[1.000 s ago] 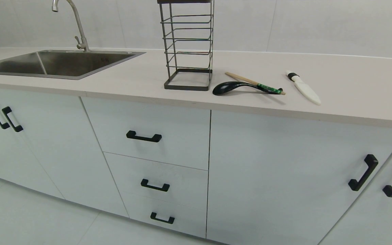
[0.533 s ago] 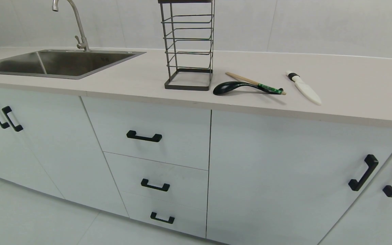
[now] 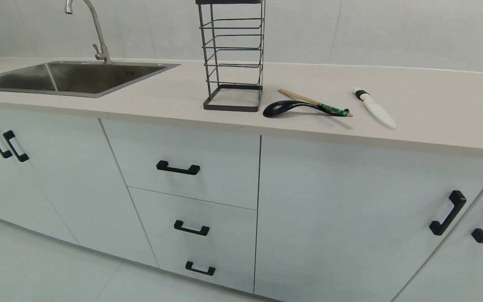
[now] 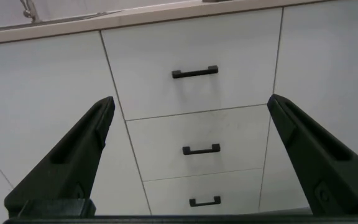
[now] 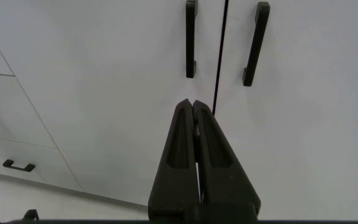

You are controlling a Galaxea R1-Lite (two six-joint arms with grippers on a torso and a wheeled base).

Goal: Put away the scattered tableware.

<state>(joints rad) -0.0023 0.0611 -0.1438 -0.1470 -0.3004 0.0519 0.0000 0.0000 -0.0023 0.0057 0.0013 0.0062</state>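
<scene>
Down low in front of the cupboards, the left gripper has its two dark fingers spread far apart with nothing between them. It points at the stack of three white drawers, and the top drawer handle, the middle drawer handle and the bottom drawer handle show in the wide gap. The gripper sits lower than the front edge of the counter.

The right gripper has its fingers pressed tight together and holds nothing. It points at two white cupboard doors, close to the dark line where they meet. One upright door handle is on one side of that line and the other door handle is on the other side.

Up on the pale counter, the tableware lies out in the open, far from both grippers. A black spoon lies with its bowl just beside the base of a tall wire rack. Wooden chopsticks with a green end lie slanted behind the spoon, and the green end touches the tip of the spoon's handle. A white knife with a black band lies a little way to the right, apart from the spoon.

Far to the left, a metal sink is set into the counter, with a bent tap behind it.
</scene>
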